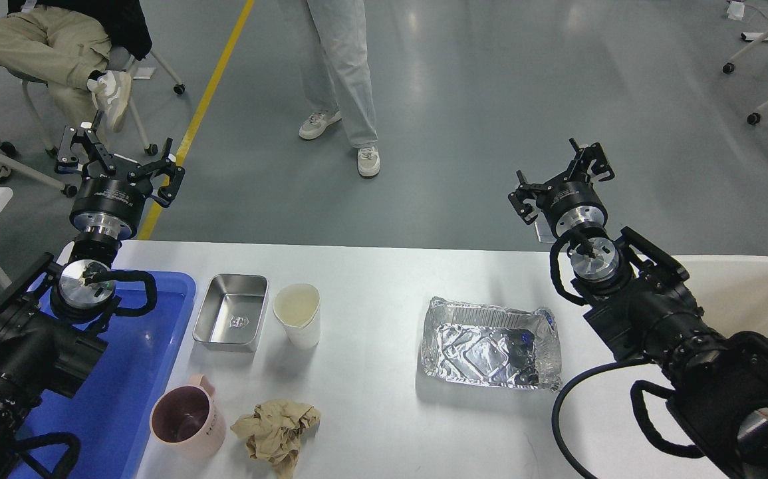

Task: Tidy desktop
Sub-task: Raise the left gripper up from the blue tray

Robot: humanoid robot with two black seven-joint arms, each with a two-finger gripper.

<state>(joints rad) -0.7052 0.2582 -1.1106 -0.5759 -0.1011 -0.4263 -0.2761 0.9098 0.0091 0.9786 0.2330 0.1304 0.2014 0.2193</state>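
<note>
The white counter (370, 372) spans the lower view, carrying a steel tray (231, 312), paper cup (298, 315), pink mug (188, 417), crumpled brown paper (277, 429) and foil container (492, 344). Both the left end effector (118, 159) and right end effector (560, 176) hover beyond its far edge, fingers spread wide, empty.

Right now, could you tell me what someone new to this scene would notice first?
Probably the crinkled foil tray, shining at centre-right of the white desktop. Next, the bright blue tray at the left edge, with a steel container, paper cup, pink mug and crumpled brown paper beside it. Both the left gripper and right gripper hang open beyond the far edge, holding nothing.
</note>
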